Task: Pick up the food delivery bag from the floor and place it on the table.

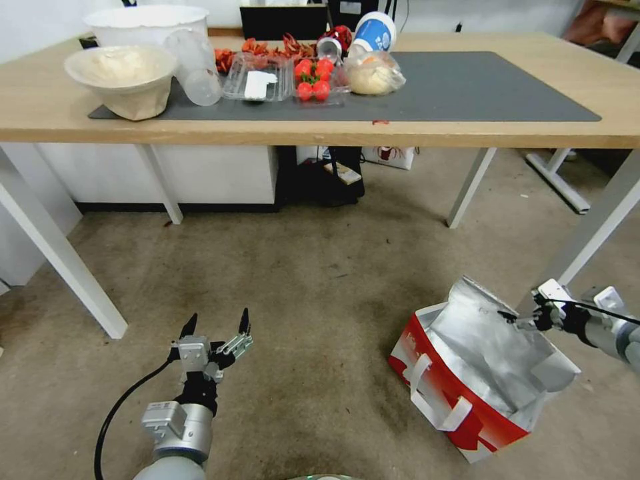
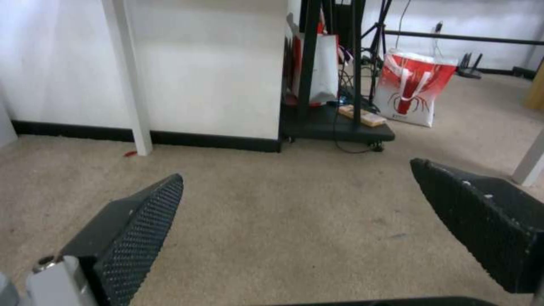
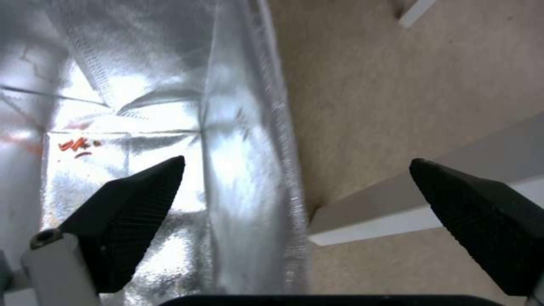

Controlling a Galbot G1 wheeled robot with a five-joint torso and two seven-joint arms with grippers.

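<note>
Risk first: the right end effector point(image 3: 295, 170) is lined up on the thin foil flap of the food delivery bag point(image 1: 477, 373), not on a strap handle point(image 1: 427, 397). My read: a pinch on that foil alone could slip or crumple the lining, and the bag could swing or tip when lifted. The white desk leg point(image 1: 593, 230) stands just behind the right end effector, so a careless lift could clip it or the desk point(image 1: 467, 130) edge above. The desk's left half is already crowded with bowls, clear trays, tomatoes point(image 1: 313, 79) and a tub; a drop there would knock things over. The open dark grey mat point(image 1: 493, 83) on the right looks like the safer landing.

Position: the bag sits on the carpet floor point(image 1: 320, 280), front right of the robot, mouth open, foil lining showing. The right end effector is at the bag's raised back edge, jaws spread wide. In the right wrist view the foil wall runs up between the two fingers, one fingertip point(image 3: 142, 187) over the bag's inside, the other over carpet. Not closed on it yet.

Left end effector point(image 1: 215, 333) hangs low over bare carpet, jaws wide, holding nothing, well apart from the bag.
</note>
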